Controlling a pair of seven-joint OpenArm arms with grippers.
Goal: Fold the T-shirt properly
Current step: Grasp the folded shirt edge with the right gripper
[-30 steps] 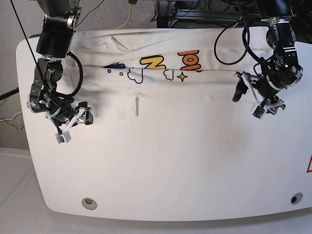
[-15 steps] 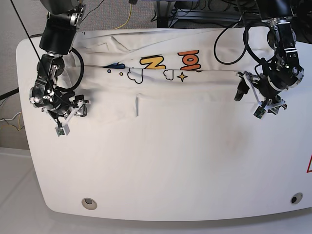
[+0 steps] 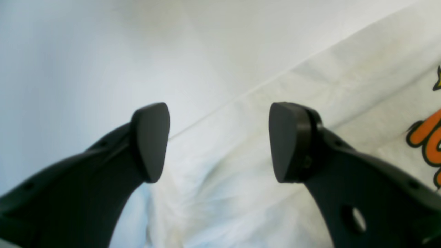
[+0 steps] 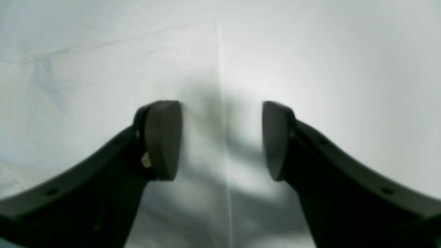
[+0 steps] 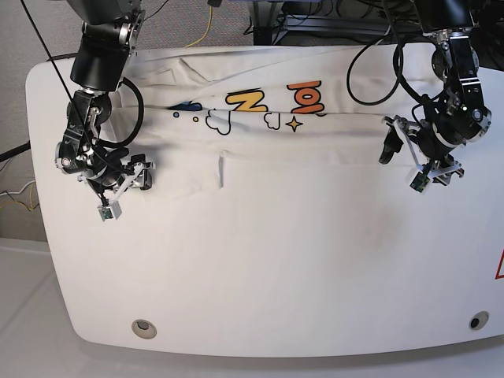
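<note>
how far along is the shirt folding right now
Partly done. The white cotton T-shirt with the cartoon print already lies doubled lengthwise into a long band across the far side of the white glossy tabletop. Nothing is in hand: the left gripper and right gripper both stand open over the near cloth edge at opposite ends. Left to do: grasp that edge and fold the band down into a compact stack.
</note>
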